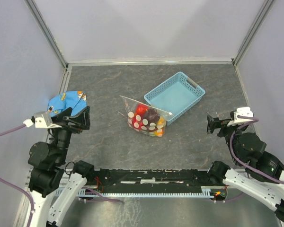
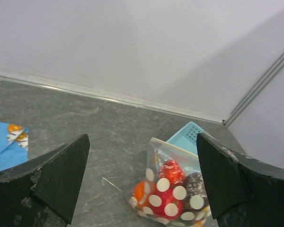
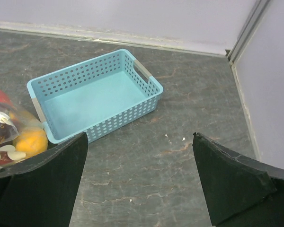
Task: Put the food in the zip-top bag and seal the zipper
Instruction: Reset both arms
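The clear zip-top bag [image 1: 146, 118] with white dots lies on the table at the centre, against the blue basket's near corner. The food [image 1: 149, 119], red, orange, yellow and dark maroon toy pieces, sits inside it. The zipper [image 1: 144, 104] runs along the bag's far edge. The bag also shows in the left wrist view [image 2: 173, 187] and at the left edge of the right wrist view [image 3: 12, 135]. My left gripper [image 1: 83, 118] is open and empty, well left of the bag. My right gripper [image 1: 211, 125] is open and empty, right of the bag.
An empty blue perforated basket [image 1: 176, 97] stands behind and right of the bag; it also shows in the right wrist view [image 3: 94, 101]. A blue patterned cloth [image 1: 66, 101] lies at the left wall, just behind my left gripper. Walls enclose the table on three sides.
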`<control>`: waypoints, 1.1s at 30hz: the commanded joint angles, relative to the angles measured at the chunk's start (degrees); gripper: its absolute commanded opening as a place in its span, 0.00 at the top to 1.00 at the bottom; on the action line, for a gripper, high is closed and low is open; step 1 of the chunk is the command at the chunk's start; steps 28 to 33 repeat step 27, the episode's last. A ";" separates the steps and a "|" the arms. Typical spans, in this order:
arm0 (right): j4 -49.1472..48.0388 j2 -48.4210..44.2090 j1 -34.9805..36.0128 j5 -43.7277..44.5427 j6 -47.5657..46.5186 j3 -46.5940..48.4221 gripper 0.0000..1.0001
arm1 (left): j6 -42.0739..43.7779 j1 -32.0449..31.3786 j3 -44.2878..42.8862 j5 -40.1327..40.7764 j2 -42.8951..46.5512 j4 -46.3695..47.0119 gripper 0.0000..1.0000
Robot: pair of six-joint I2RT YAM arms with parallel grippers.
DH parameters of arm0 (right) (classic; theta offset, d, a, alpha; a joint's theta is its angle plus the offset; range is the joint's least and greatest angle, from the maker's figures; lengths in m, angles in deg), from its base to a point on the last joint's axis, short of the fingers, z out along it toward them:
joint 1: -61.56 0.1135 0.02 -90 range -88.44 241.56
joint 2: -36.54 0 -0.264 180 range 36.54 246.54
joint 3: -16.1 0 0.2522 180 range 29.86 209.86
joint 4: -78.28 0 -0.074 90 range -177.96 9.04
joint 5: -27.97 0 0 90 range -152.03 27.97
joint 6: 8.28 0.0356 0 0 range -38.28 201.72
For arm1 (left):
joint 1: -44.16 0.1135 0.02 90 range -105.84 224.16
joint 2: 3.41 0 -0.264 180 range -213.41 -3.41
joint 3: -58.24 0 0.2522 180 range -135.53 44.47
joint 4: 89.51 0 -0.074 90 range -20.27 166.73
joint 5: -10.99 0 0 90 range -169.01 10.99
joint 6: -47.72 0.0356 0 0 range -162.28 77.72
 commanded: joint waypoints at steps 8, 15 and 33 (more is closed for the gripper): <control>-4.63 -6.90 0.03 5.82 10.86 -7.40 0.01 | 7.68 0.14 9.22 1.18 8.94 3.40 0.00; -3.22 -5.31 0.03 6.81 13.05 -6.82 0.01 | 7.37 0.19 10.25 1.65 9.36 3.96 0.00; -2.11 -4.38 -0.01 8.09 13.72 -6.45 0.01 | 7.42 0.14 9.75 0.07 6.26 3.65 0.00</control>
